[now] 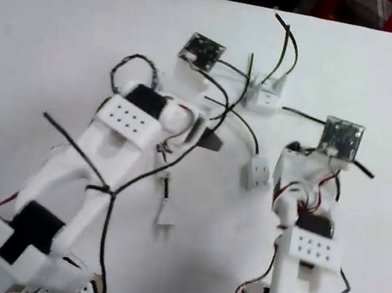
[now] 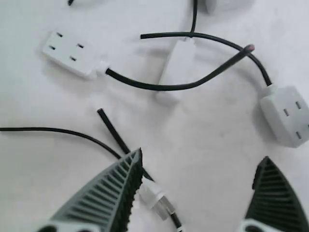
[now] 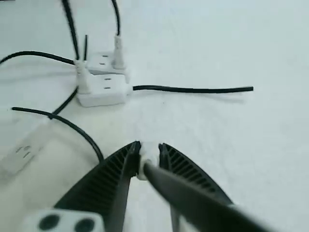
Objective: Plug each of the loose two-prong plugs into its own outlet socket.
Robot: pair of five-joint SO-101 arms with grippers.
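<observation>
My right gripper (image 3: 148,146) is shut on a white two-prong plug (image 3: 146,158) low over the table, and the plug's black cable runs back toward the camera. Ahead of it lies a white double outlet block (image 3: 103,83) with two corded plugs standing in it. My left gripper (image 2: 202,159) hangs open over the table. A loose white plug (image 2: 157,198) on a black cable lies beside one of its fingers (image 2: 120,188). Two white outlet sockets (image 2: 70,53) (image 2: 287,113) lie beyond. From above, another socket (image 1: 255,173) and a loose plug (image 1: 166,214) lie between the arms.
Black cables (image 2: 193,82) loop and cross over the white table (image 1: 63,41) around the sockets. A white oblong piece (image 2: 176,67) lies under one cable. A stray cable end (image 3: 193,89) stretches out from the double block. Open table lies far left and far right.
</observation>
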